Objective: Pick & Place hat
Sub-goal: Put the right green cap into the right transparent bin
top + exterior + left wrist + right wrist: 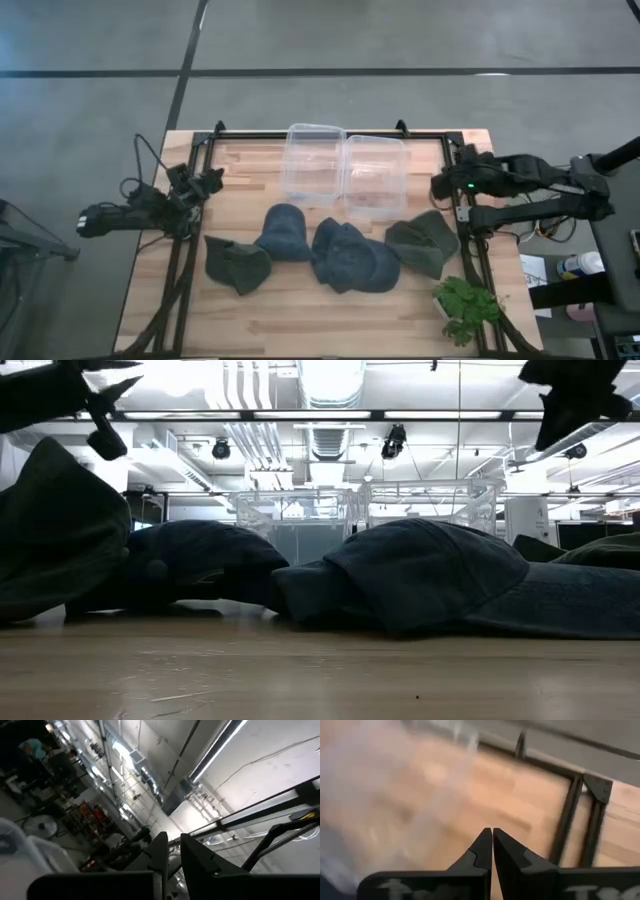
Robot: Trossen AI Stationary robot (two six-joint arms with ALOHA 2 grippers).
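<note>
Risks, largest item first. Tabletop, pale wooden planks with a dark metal frame, is carrying everything; its smooth surface is likely letting soft cloth slide rather than lift if a hand pushes sideways.

Two clear plastic bins, rigid, square and open-topped, are standing side by side at the far middle. Being light, they are liable to shift if a hat brim catches a rim.

Four hats are lying in a row just near of the bins: a dark blue hat at centre, a second blue one touching its left side, an olive hat furthest left, another olive hat on the right. All are limp, crumpled fabric. Overlapping edges are risking two coming up together, or a pinch taking only a fold and slipping.

Small green plant, leafy, is sitting at the near right corner.

Left hand is hovering at the far left edge, fingers almost together, grasping nothing. Right hand is moving at the far right edge, clenched and empty.
</note>
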